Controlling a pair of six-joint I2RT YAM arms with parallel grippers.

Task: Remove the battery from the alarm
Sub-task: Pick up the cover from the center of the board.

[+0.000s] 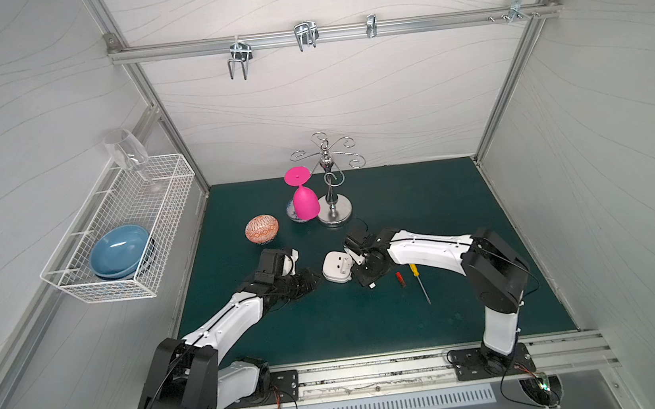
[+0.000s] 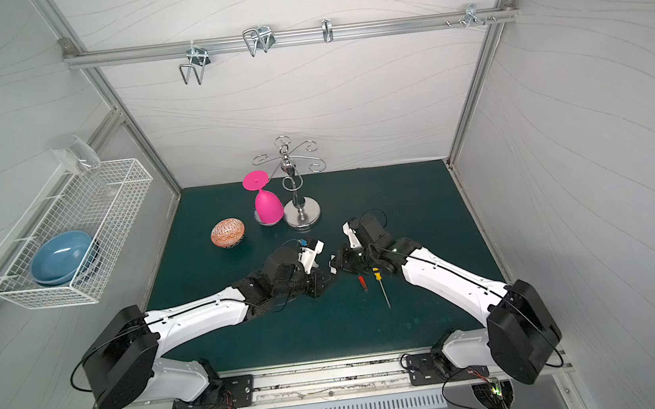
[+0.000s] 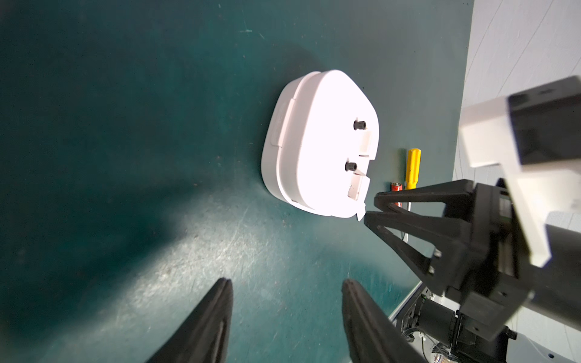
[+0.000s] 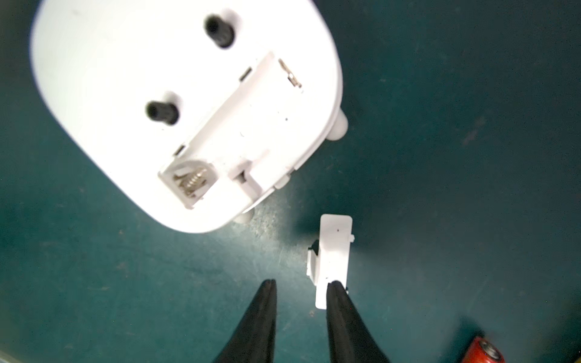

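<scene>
The white alarm [image 1: 336,266] lies face down on the green mat, its back up, with two black knobs and an open, empty battery slot [image 4: 248,125]. The red battery [image 1: 399,280] lies on the mat beside the yellow-handled screwdriver [image 1: 416,275], apart from the alarm; the right wrist view shows it too [image 4: 484,350]. A small white cover [image 4: 333,257] rests on the mat by the alarm. My right gripper [image 4: 301,283] stands narrowly open over bare mat, one fingertip overlapping the cover's end. My left gripper [image 3: 287,283] is open and holds nothing, short of the alarm [image 3: 320,144].
A patterned orange bowl [image 1: 262,229], a pink upturned glass [image 1: 305,203] and a chrome hook stand [image 1: 332,209] sit behind the arms. A wire basket [image 1: 90,288] with a blue bowl and a clear glass hangs on the left wall.
</scene>
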